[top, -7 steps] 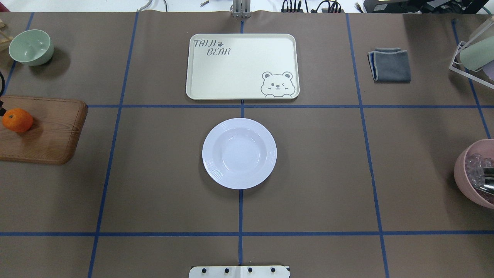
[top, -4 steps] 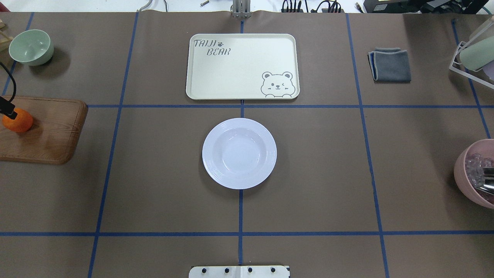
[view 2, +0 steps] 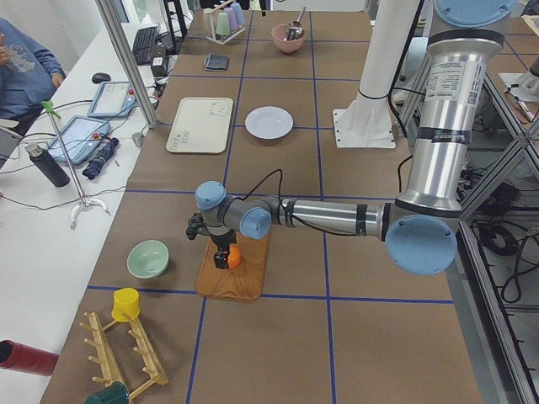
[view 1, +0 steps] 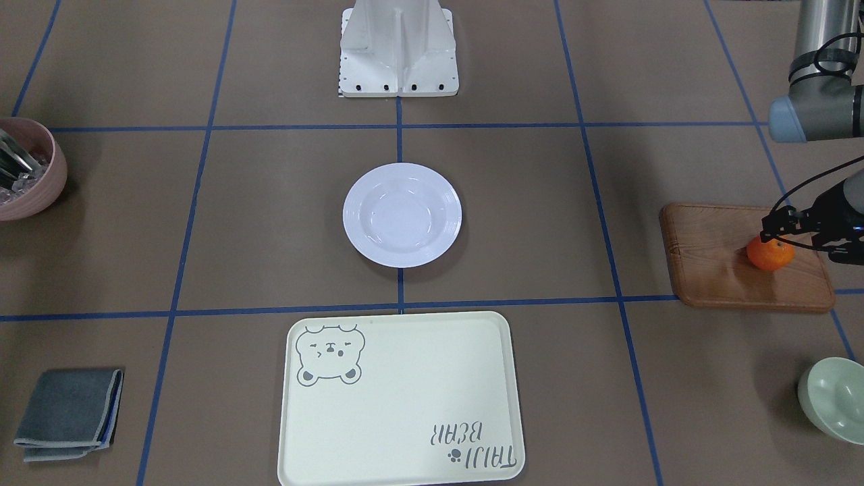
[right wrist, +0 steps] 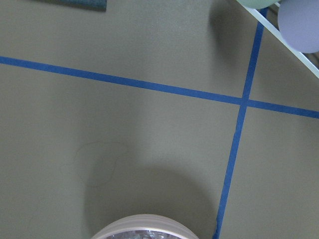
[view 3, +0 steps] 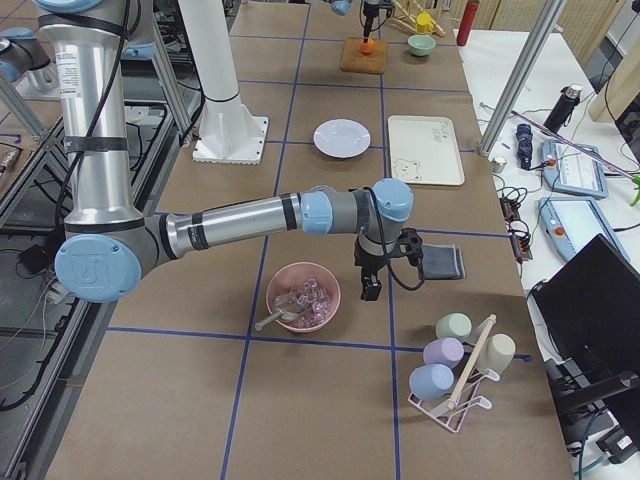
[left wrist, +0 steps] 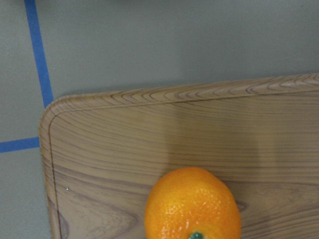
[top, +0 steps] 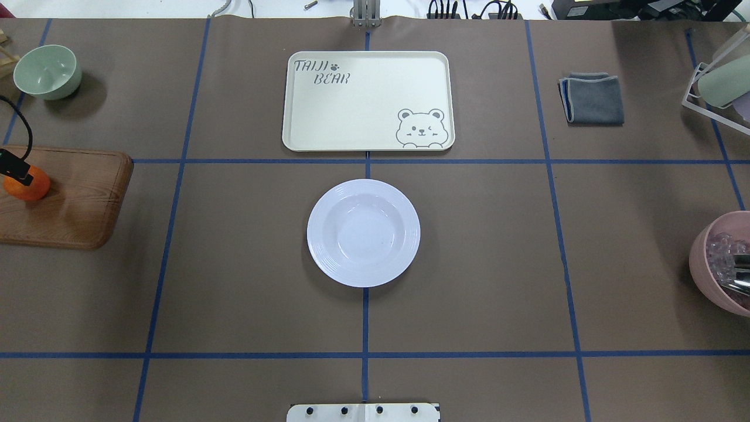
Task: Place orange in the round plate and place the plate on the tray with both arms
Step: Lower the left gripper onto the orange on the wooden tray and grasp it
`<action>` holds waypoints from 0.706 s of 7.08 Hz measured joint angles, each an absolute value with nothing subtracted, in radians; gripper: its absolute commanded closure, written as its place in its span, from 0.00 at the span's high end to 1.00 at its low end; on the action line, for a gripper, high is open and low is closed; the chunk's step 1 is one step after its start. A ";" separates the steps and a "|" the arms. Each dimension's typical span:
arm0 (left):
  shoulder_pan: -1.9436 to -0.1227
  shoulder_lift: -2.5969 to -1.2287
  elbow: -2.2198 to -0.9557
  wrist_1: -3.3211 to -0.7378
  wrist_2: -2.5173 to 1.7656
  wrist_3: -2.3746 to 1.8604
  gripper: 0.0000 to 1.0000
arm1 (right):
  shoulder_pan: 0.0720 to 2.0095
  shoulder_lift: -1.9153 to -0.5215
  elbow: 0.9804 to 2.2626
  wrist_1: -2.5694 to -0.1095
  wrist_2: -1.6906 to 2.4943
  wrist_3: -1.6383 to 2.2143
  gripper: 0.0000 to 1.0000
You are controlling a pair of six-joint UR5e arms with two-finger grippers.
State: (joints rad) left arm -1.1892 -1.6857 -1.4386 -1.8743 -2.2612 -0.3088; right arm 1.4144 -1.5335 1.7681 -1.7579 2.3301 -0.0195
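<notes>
orange on board, pink bowl w/ cubes

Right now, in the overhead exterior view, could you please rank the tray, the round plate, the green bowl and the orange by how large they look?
Largest to smallest:
1. tray
2. round plate
3. green bowl
4. orange, which is partly covered but clearly the smallest

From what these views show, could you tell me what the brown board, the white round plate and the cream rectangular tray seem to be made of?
Brown board: wood or wood-look, matte; grain lines show.
White round plate: glossy ceramic or melamine; sharp highlights, ribbed rim.
Cream rectangular tray: likely plastic, satin; thin raised lip, printed bear.
</notes>
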 measured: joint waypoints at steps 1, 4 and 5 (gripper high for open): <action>-1.185 -1.686 -1.410 -1.919 -2.261 -0.327 0.98 | 1.414 -1.534 1.768 -1.758 2.330 -0.020 1.00; -1.155 -1.698 -1.361 -2.002 -2.262 -0.410 0.98 | 1.414 -1.534 1.770 -1.758 2.330 -0.020 1.00; -1.149 -1.700 -1.359 -2.005 -2.260 -0.422 0.55 | 1.414 -1.534 1.773 -1.758 2.330 -0.020 1.00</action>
State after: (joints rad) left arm -1.1494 -1.6999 -1.3593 -2.0050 -2.2604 -0.4217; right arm 1.4143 -1.5340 1.7734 -1.7579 2.3301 -0.0199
